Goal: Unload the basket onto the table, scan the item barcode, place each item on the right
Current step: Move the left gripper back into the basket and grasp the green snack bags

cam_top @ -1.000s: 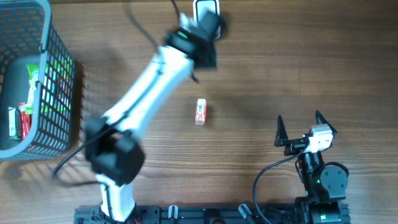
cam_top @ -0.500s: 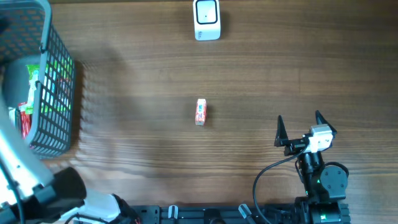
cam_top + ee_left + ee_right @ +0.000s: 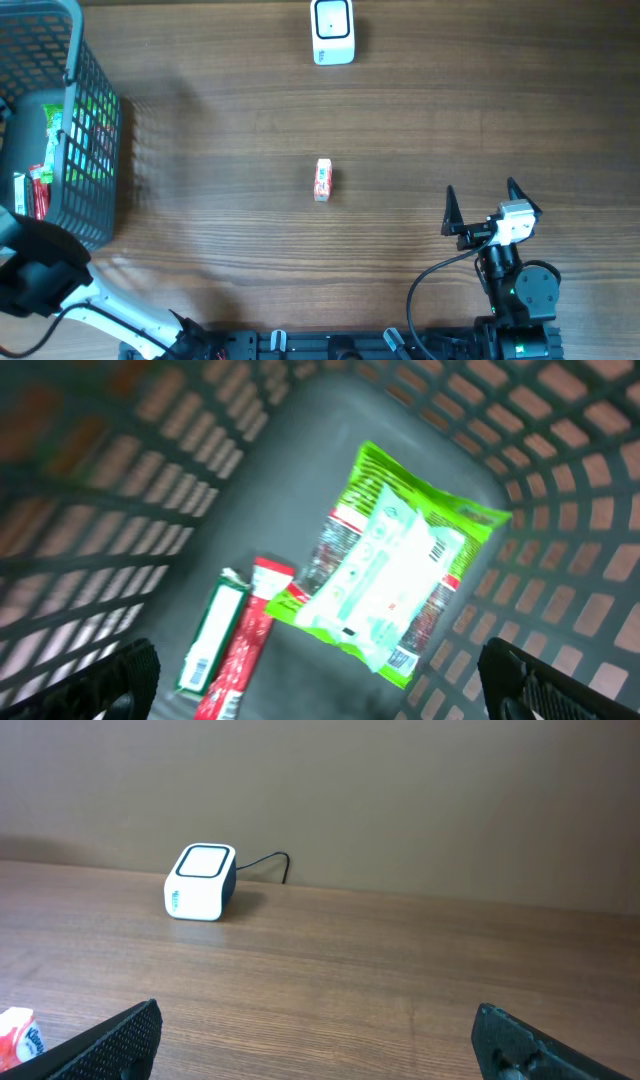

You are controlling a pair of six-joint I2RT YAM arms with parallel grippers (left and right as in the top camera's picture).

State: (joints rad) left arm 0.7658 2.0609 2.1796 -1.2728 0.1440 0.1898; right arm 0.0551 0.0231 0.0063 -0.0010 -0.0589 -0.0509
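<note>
Inside basket [image 3: 150, 480], green packet [image 3: 395, 575] (clearer from left wrist)

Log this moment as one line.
left gripper: open, facing into basket | right gripper: open, empty | packet: on table | scanner: far edge

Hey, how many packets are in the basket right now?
4 visible: a large green pouch toward the middle with a pale packet on top, a red stick pack touching its lower-left edge, and a green-and-white stick pack beside that. Others may hide underneath.
</note>
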